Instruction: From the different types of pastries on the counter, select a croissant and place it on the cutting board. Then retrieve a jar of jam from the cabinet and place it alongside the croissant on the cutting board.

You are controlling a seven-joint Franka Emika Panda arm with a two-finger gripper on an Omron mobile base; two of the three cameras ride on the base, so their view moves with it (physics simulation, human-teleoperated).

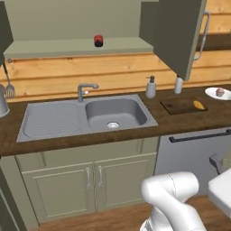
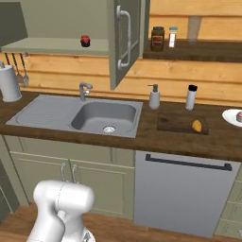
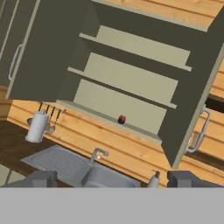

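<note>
Ahead, the jar of jam [image 3: 122, 119] sits well beyond the open gripper [image 3: 112, 178].

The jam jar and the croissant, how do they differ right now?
The jar of jam is dark with a red lid and stands upright; the croissant is golden-orange and lies flat. The jar sits on the open cabinet's bottom shelf; the croissant rests on the cutting board. Both are small.

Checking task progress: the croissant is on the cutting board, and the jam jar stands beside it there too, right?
Half right. The croissant lies on the cutting board, but the jam jar is on the open cabinet's bottom shelf, as the left base view shows.
</note>
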